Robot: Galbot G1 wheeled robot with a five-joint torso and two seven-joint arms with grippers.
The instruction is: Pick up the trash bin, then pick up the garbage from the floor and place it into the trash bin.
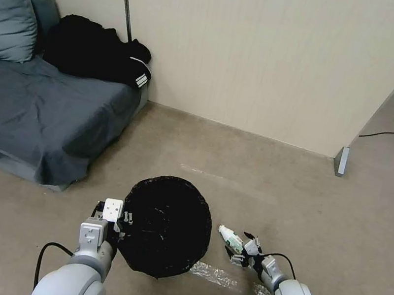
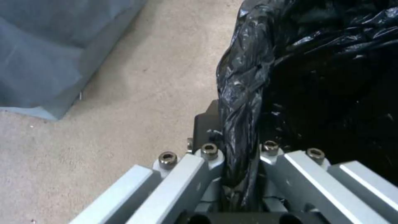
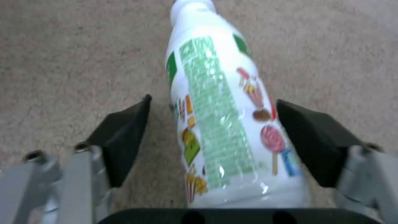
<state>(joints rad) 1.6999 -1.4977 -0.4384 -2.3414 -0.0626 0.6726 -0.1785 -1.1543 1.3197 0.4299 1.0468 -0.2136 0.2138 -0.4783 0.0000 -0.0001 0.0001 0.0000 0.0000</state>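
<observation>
Left claw point(image 2: 240, 161) pinches the trash bin point(image 1: 166, 226) rim, bin seemingly lifted; right claw point(image 3: 213, 140), spread, straddles a white bottle point(image 3: 219, 124), ungrasped, not binned.

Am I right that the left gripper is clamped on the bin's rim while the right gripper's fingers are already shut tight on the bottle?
Not quite. The left gripper does clamp the trash bin rim, but the right wrist view shows the right gripper open, its fingers straddling the bottle with gaps.
</observation>
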